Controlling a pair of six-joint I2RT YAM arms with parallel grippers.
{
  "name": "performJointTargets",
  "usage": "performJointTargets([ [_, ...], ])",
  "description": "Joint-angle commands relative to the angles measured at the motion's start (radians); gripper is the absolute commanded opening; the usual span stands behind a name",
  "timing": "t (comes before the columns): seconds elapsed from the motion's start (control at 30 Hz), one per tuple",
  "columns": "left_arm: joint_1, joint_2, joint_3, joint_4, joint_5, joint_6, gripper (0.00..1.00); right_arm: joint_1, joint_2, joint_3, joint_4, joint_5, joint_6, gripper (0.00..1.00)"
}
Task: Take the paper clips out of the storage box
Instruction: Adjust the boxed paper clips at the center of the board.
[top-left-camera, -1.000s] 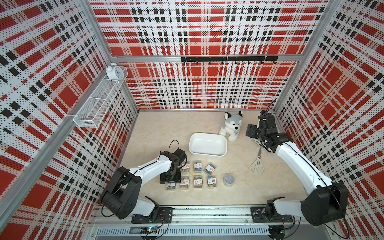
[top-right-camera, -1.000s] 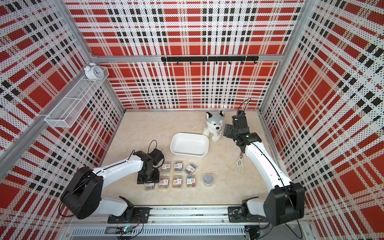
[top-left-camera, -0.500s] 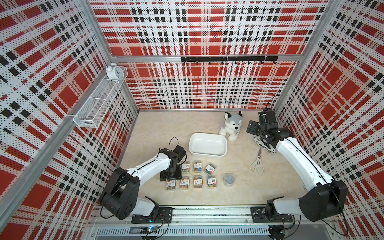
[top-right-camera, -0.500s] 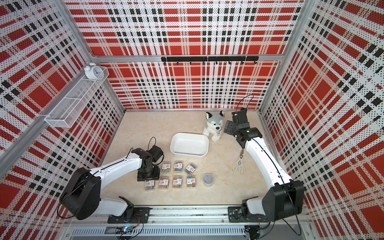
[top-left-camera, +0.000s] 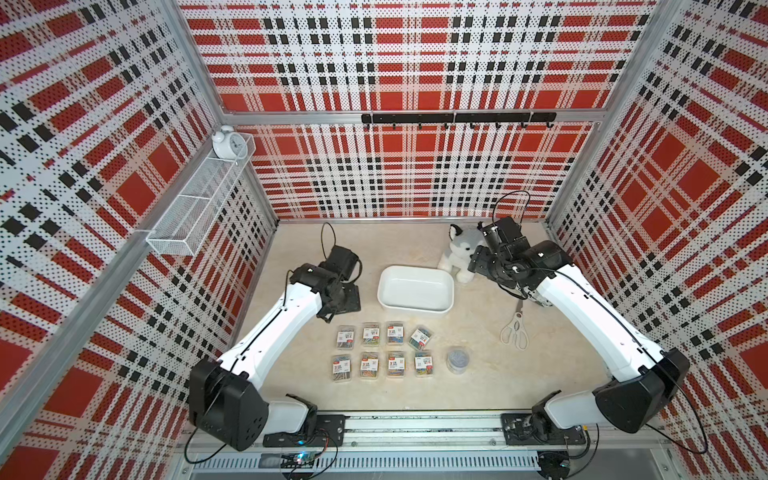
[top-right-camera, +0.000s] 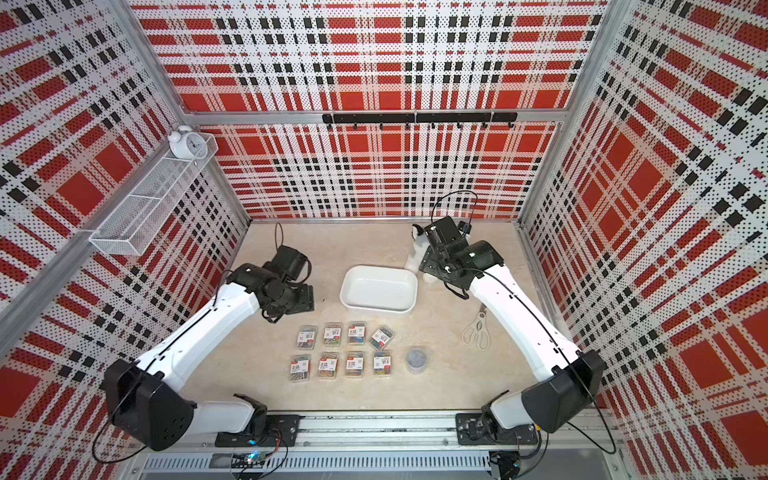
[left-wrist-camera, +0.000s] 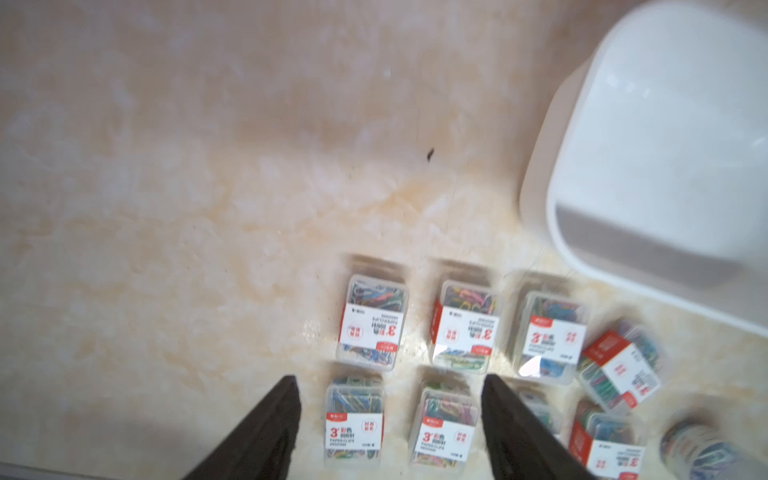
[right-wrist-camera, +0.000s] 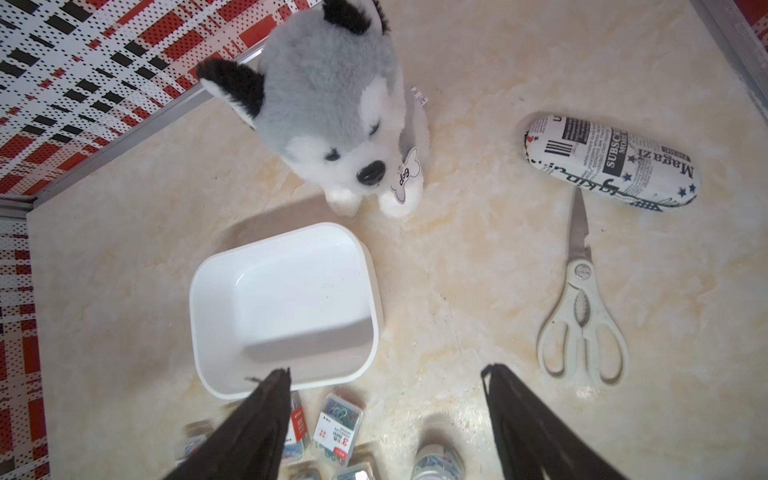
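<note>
Beige marbled table (top-left-camera: 291, 386), red plaid walls (top-left-camera: 415, 62) all round. The white box (top-left-camera: 415, 286) sits empty. Eight clear cases of coloured paper clips (top-left-camera: 395, 333) lie in two rows on the table beside it, round tub (top-left-camera: 458, 359) alongside. Left gripper (left-wrist-camera: 388, 377) and right gripper (right-wrist-camera: 385, 370) both gape, holding nothing.

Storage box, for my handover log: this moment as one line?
storage box: empty | paper clips: all on table | left gripper: open, empty | right gripper: open, empty
</note>
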Motion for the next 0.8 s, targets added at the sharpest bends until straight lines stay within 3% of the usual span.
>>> performJointTargets([
  [0.0,0.058,-0.062,0.02,0.048,-0.051,0.044,0.71,0.07,0.059,0.027,-0.181,-0.039,0.114,0.79],
  [0.17,0.183,-0.156,-0.047,0.127,0.01,0.076,0.71,0.212,0.149,0.062,-0.235,-0.128,0.227,0.8],
  [0.33,0.179,-0.227,-0.125,0.192,0.066,0.049,0.72,0.314,0.257,0.054,-0.212,-0.234,0.288,0.81],
  [0.53,0.135,-0.288,-0.16,0.186,0.062,0.06,0.74,0.33,0.373,0.057,-0.136,-0.317,0.28,0.81],
  [0.77,0.145,-0.339,-0.188,0.176,0.058,0.068,0.76,0.324,0.489,0.115,-0.129,-0.344,0.224,0.8],
])
